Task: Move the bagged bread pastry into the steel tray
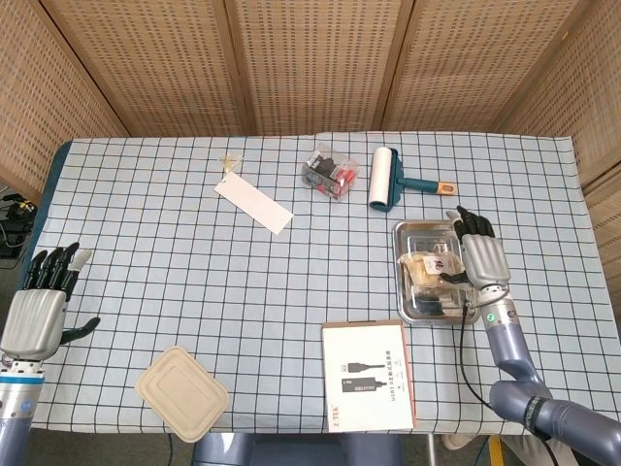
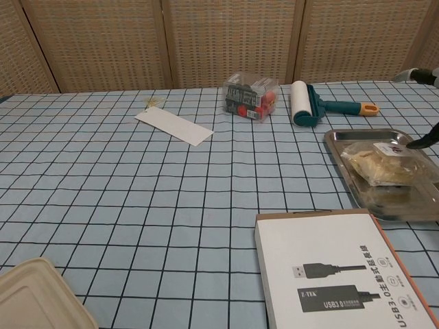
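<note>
The bagged bread pastry (image 1: 427,267) (image 2: 384,164) lies flat inside the steel tray (image 1: 422,231) (image 2: 337,148) at the table's right side. My right hand (image 1: 482,257) hovers over the tray's right half with its fingers spread, just right of the bag and holding nothing. In the chest view only dark fingertips (image 2: 422,142) show at the right edge, close to the bag's label. Over the table's left edge, my left hand (image 1: 37,313) stands with fingers apart and empty; the chest view does not show it.
A white USB box (image 1: 369,377) (image 2: 343,274) lies just in front of the tray. A lint roller (image 1: 383,178) and a clear box of small items (image 1: 331,174) lie behind it. A white paper strip (image 1: 253,205) and a beige lidded container (image 1: 181,393) are to the left.
</note>
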Robot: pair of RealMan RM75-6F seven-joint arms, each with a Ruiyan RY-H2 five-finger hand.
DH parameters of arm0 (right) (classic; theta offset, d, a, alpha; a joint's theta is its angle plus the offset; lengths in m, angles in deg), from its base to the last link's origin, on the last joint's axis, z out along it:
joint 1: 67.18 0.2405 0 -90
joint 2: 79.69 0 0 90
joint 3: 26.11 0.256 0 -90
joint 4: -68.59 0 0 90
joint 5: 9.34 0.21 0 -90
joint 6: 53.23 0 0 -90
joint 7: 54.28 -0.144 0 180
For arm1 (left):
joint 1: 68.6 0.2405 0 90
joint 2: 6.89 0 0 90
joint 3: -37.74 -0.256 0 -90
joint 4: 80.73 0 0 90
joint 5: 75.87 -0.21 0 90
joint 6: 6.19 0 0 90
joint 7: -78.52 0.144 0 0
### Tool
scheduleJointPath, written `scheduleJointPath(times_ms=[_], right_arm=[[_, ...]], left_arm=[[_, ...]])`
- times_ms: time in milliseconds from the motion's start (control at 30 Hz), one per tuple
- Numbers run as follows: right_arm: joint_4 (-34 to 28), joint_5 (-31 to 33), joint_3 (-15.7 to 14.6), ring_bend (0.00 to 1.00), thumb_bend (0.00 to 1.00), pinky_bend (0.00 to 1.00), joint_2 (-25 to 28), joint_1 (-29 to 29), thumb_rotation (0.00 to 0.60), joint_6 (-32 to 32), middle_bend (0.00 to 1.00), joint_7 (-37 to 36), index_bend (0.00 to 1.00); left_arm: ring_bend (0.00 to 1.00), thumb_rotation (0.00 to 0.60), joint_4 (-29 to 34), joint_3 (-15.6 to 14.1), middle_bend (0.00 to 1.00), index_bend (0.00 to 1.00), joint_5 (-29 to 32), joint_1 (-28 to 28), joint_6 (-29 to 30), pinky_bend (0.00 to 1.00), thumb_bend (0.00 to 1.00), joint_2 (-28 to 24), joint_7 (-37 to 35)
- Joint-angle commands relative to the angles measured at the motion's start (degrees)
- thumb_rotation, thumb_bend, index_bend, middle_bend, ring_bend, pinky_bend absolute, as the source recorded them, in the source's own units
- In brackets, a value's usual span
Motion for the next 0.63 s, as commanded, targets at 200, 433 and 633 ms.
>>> scheduleJointPath(times_ms=[200, 433, 633], right_arm=[[-11.9, -6.5, -3.4, 0.0, 0.11, 0.0, 8.6, -9.0, 0.6, 12.1, 0.0, -0.4, 0.09], [-12.6, -16.8, -8.9, 0.0, 0.11, 0.0, 10.0, -14.7, 0.6, 20.0, 0.0, -4.4, 0.08], [-11.8, -23.3, -12.8, 0.0, 0.11, 0.0, 10.8, -19.1, 0.6, 25.4, 0.0, -7.7, 0.07]], left_arm=[[0.0, 0.6, -0.3, -0.3, 0.0, 0.0, -1.1, 1.2, 1.2, 0.0, 0.0, 0.0, -0.7], [0.0, 0.6, -2.0, -1.1, 0.0, 0.0, -2.0, 3.0, 3.1, 0.0, 0.0, 0.4, -1.3], [0.0, 0.6, -4.7, -1.4, 0.0, 0.0, -0.8, 4.5, 3.1, 0.0, 0.0, 0.4, -4.0]])
